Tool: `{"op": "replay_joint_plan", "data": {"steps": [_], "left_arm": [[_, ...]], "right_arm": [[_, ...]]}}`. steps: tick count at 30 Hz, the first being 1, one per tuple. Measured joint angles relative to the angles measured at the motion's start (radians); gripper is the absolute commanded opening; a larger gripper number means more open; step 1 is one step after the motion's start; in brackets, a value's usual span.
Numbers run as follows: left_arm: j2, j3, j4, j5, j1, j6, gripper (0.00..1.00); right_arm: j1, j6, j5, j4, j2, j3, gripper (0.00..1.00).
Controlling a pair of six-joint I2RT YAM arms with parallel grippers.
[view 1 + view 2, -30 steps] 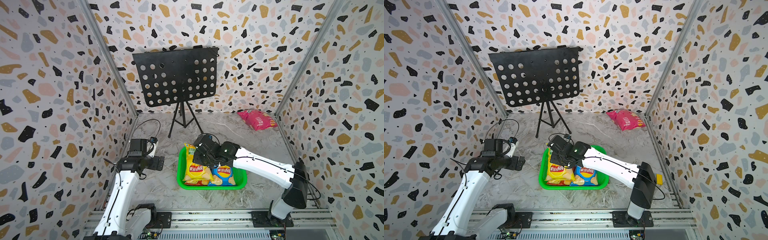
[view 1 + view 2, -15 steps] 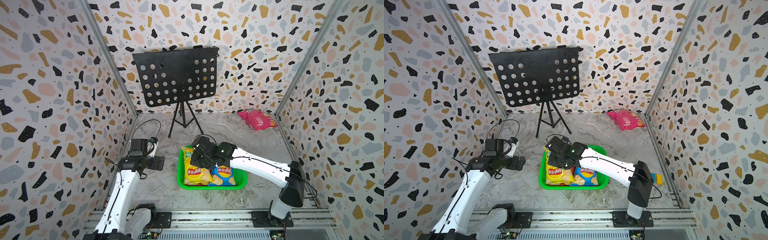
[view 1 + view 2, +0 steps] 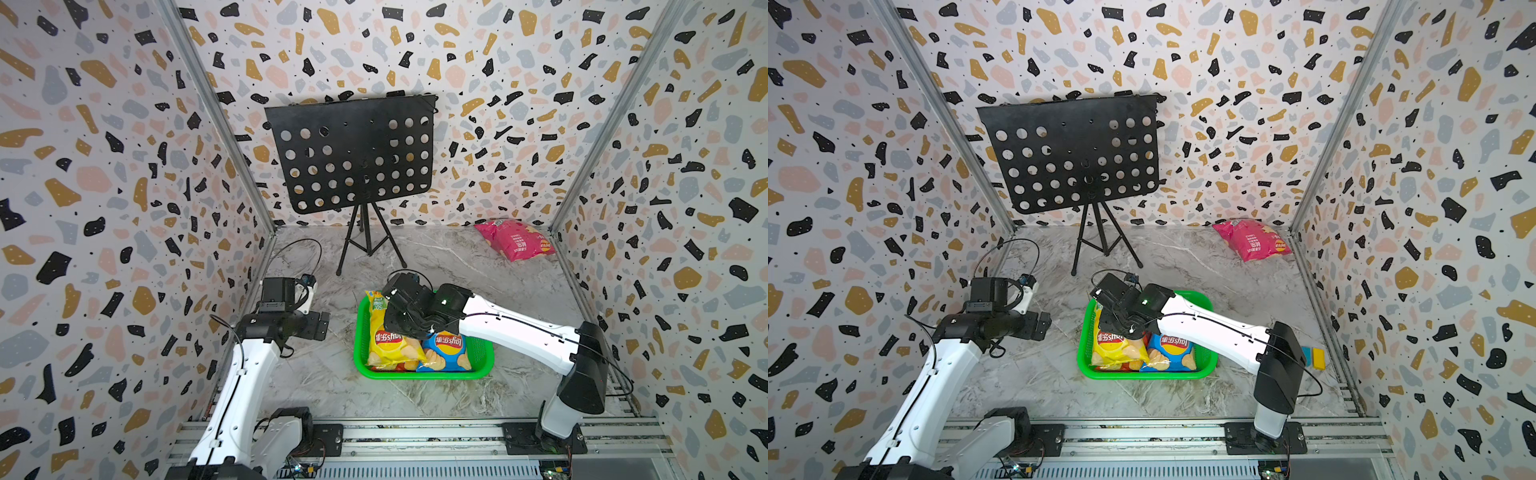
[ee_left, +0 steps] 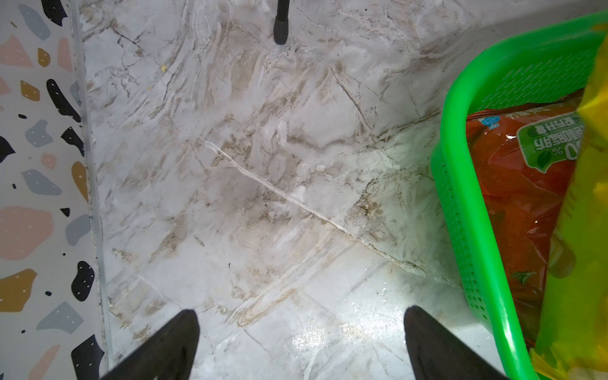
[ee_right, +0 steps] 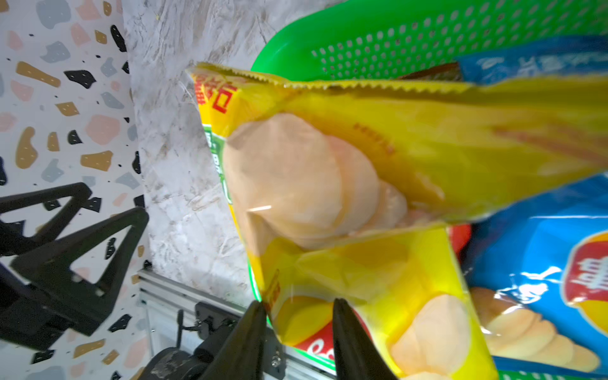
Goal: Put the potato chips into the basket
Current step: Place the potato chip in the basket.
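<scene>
The green basket [image 3: 424,376] [image 3: 1142,374] stands on the marble floor between my arms. In it a yellow chip bag [image 3: 388,345] [image 5: 362,164] lies on the left, over an orange-red bag [image 4: 519,197], beside a blue bag [image 3: 446,351] [image 5: 543,246]. My right gripper [image 3: 401,330] [image 5: 299,309] hovers over the yellow bag, its jaws parted with the bag's lower edge loose between them. A pink bag [image 3: 515,241] [image 3: 1252,241] lies in the far right corner. My left gripper [image 3: 322,326] [image 4: 301,342] stands open and empty over bare floor left of the basket [image 4: 460,214].
A black perforated music stand [image 3: 353,153] on a tripod stands at the back, one foot [image 4: 280,23] near the basket's far left. Patterned walls close three sides. A small blue and yellow block [image 3: 1312,357] lies by the right wall. An aluminium rail runs along the front.
My right gripper barely moved with the yellow bag at the basket's left side, then began to part its jaws. The left arm has not moved.
</scene>
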Motion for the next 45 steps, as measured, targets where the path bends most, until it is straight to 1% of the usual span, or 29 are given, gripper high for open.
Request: {"op": "replay_joint_plan", "data": {"steps": [3,6,9,11,13,15,17,20,23,27,34,39,41,45], "left_arm": [[0.0,0.0,0.0,0.004,0.0,0.0,1.0],[0.0,0.0,0.0,0.008,0.0,0.0,1.0],[0.0,0.0,0.0,0.015,0.0,0.0,1.0],[0.0,0.0,0.0,0.02,0.0,0.001,1.0],[0.0,0.0,0.0,0.023,0.0,0.001,1.0],[0.0,0.0,0.0,0.025,0.0,0.002,1.0],[0.0,0.0,0.0,0.027,0.0,0.004,1.0],[0.0,0.0,0.0,0.028,0.0,0.004,1.0],[0.001,0.0,0.0,0.03,0.0,0.005,1.0],[0.001,0.0,0.0,0.03,0.0,0.005,1.0],[0.002,0.0,0.0,0.03,0.0,0.007,1.0],[0.002,-0.001,0.0,0.03,0.0,0.008,1.0],[0.002,-0.003,0.0,0.03,0.0,0.008,1.0],[0.002,-0.004,0.0,0.03,0.0,0.008,1.0]], "right_arm": [[0.0,-0.087,0.03,-0.017,0.0,0.04,0.57],[0.0,-0.218,0.036,-0.008,-0.011,0.048,0.51],[-0.001,-0.373,-0.001,-0.013,-0.019,0.052,0.43],[0.0,-0.455,-0.028,-0.042,-0.012,0.081,0.42],[0.0,-0.541,-0.053,-0.098,0.019,0.161,0.42],[0.0,-0.608,-0.069,-0.135,0.059,0.242,0.44],[0.0,-0.667,-0.081,-0.157,0.097,0.299,0.46],[0.001,-0.737,-0.09,-0.191,0.148,0.338,0.47],[0.0,-0.786,-0.086,-0.213,0.195,0.343,0.47],[0.0,-0.826,-0.061,-0.226,0.244,0.341,0.51],[-0.013,-0.848,-0.048,-0.22,0.28,0.299,0.53],[-0.018,-0.859,-0.071,-0.19,0.294,0.27,0.57],[-0.018,-0.863,-0.085,-0.189,0.294,0.276,0.63],[-0.019,-0.875,-0.107,-0.206,0.29,0.31,0.63]]}}
